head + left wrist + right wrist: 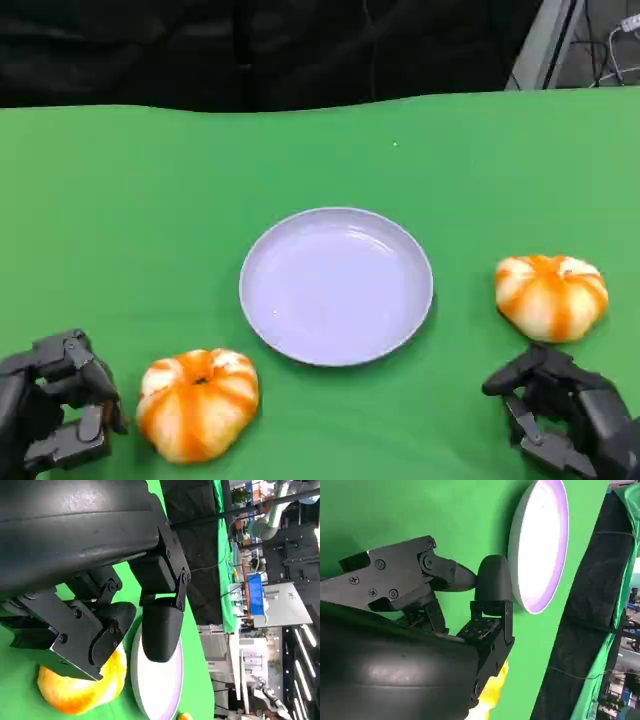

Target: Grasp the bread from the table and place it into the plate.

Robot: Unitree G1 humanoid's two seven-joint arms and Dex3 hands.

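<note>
Empty lavender plate (336,286) lay flat at centre, orange-striped bread (197,403) at its 8 o'clock, second bread (551,295) at 3 o'clock

Glossy smooth plastic plate (336,286), matt green cloth table (130,220), shiny glazed-looking bread (198,403).
</note>
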